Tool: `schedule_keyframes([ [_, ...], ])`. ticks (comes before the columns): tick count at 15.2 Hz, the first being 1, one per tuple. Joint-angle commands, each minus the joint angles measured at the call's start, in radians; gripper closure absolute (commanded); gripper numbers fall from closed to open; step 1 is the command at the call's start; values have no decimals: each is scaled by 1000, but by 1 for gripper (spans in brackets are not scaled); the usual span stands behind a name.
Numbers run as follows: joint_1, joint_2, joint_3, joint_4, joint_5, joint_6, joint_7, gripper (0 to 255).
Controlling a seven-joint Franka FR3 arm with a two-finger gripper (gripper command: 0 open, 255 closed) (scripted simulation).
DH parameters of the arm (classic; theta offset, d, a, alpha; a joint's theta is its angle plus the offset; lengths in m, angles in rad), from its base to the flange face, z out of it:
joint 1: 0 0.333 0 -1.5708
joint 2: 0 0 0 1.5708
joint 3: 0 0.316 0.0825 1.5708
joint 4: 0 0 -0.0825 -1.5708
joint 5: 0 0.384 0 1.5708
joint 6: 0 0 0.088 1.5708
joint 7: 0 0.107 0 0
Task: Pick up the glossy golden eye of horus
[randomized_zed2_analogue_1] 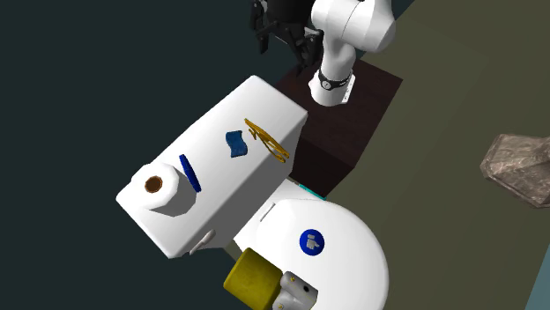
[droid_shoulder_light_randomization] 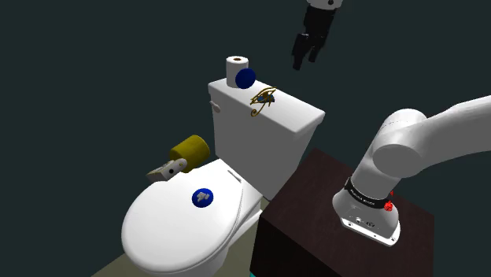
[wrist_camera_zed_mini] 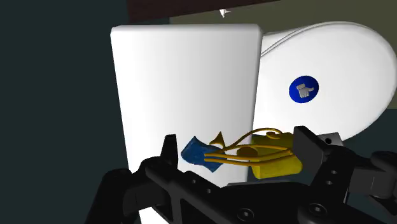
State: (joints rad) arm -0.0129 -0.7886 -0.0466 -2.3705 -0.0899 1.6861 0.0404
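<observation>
You will find the gripper (droid_shoulder_light_randomization: 304, 57) in the air above the toilet tank (droid_shoulder_light_randomization: 295, 118), jaws wide apart and clasping nothing. The golden eye of Horus (droid_shoulder_light_randomization: 263, 99) rests on the tank's lid near its middle, just beside a small blue piece (randomized_zed2_analogue_1: 235, 143). A paper roll (droid_shoulder_light_randomization: 236, 69) and a blue disc (droid_shoulder_light_randomization: 245, 77) stand together at the lid's other end.

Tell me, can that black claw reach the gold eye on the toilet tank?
Probably yes: the open gripper hangs above the golden eye with nothing between them, though a small blue piece lies close beside it.
</observation>
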Motion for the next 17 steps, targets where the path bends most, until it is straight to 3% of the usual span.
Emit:
schedule_keyframes([
  [1,0,0,0,0,0,0,0,0],
  [7,213,191,-205,31,-58,145,-658,0],
  [13,422,381,-345,84,-47,238,-1301,0],
  [14,446,401,-357,88,-44,247,-1380,0],
  [17,445,410,-362,55,-44,289,-1382,0],
])
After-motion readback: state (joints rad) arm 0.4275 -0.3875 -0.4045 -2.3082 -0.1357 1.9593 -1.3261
